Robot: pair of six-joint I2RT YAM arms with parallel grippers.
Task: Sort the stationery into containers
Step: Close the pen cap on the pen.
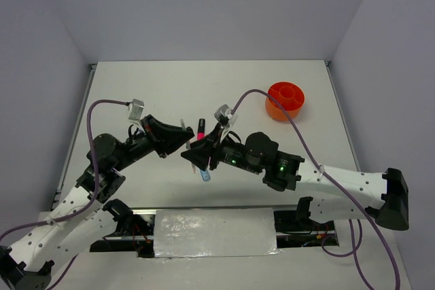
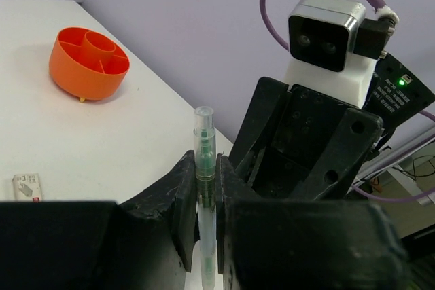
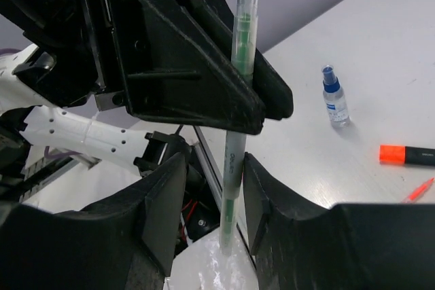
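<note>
A thin clear pen with green ink [image 2: 204, 161] is held roughly level between the two grippers above the middle of the table. My left gripper [image 2: 204, 195] is shut on its far part, both pads pressed against it. My right gripper [image 3: 214, 202] is open around the pen's [image 3: 234, 168] near part. The pen lies close to one finger, and a clear gap separates it from the other. In the top view the left gripper [image 1: 183, 142] and right gripper [image 1: 194, 154] meet tip to tip. The orange tub [image 1: 286, 100] with divided compartments stands at the far right.
A blue-capped bottle [image 3: 335, 98], an orange-tipped highlighter [image 3: 408, 155] and a thin red pen [image 3: 420, 189] lie on the table. A pink-tipped highlighter [image 1: 201, 129] and a light-blue strip [image 1: 206, 176] lie near the grippers. A white piece [image 2: 27, 186] lies short of the tub [image 2: 89, 61].
</note>
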